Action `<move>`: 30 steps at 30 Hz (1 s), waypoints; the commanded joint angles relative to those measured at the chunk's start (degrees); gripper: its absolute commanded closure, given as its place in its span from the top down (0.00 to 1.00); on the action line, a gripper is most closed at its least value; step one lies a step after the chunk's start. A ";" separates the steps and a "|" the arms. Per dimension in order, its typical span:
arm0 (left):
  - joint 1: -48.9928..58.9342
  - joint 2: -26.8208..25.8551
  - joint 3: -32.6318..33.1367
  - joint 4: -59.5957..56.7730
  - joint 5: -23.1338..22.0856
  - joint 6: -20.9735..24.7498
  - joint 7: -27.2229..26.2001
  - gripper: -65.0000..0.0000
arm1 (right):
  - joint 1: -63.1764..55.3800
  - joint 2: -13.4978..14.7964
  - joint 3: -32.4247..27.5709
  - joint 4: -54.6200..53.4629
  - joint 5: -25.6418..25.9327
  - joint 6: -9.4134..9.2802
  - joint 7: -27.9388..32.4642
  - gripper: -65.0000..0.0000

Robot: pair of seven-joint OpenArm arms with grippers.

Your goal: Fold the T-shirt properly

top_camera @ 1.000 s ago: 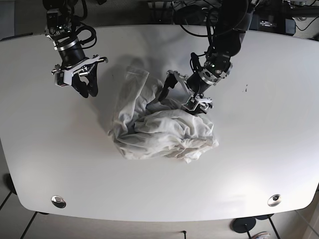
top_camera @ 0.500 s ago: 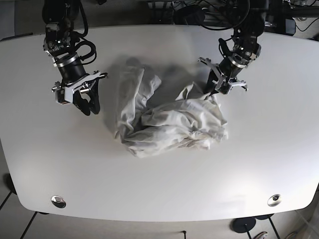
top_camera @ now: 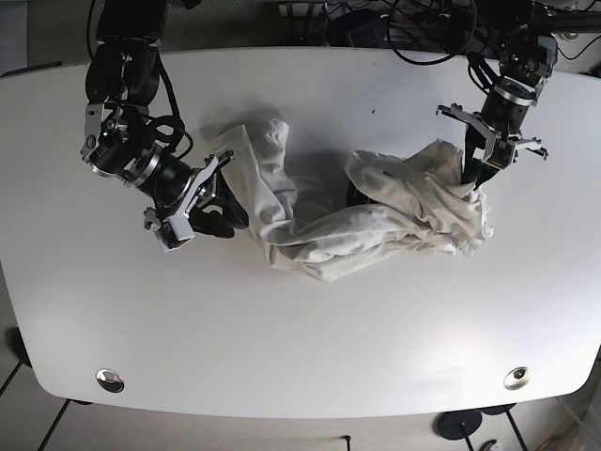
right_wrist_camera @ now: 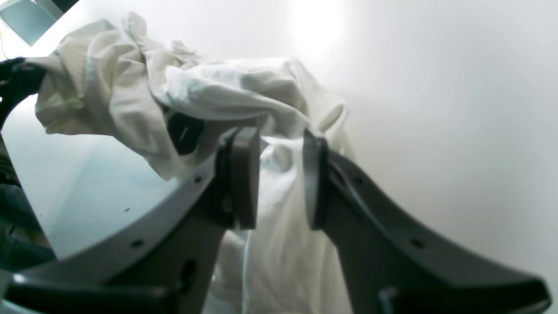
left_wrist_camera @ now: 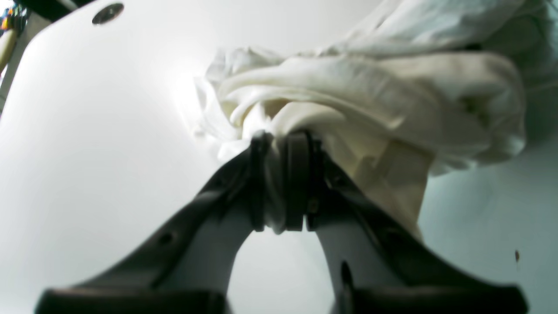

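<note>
A white surface seen from above. At the left, the right pincer hovers well above the table beside a crumpled white T-shirt; its jaws stand apart with nothing between them, likely lining up a grip. The shirt stretches rightward in a rumpled band across the middle. At the far right, the left pincer is clamped on a bunched fold, lifting that end, seemingly to pull the garment out flat

Left gripper jaws pinched on bunched white T-shirt above white table.
</note>
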 commanded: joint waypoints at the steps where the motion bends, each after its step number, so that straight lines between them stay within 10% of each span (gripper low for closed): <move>1: -6.20 -1.35 1.32 4.13 -0.69 0.42 1.53 0.00 | 0.66 0.68 0.32 0.74 0.90 0.14 1.56 0.26; 12: -55.08 -7.42 25.67 2.99 14.78 0.42 23.95 0.00 | -4.62 4.55 0.76 1.18 0.81 0.05 1.73 0.25; 23: -80.40 1.11 36.04 -6.07 16.80 0.42 25.80 0.00 | -6.11 4.72 0.41 1.10 0.81 -0.30 1.56 0.26; 30: -95.26 5.68 37.63 -16.53 16.71 0.42 25.71 0.00 | -6.29 4.28 0.41 0.92 0.81 -0.30 1.56 0.72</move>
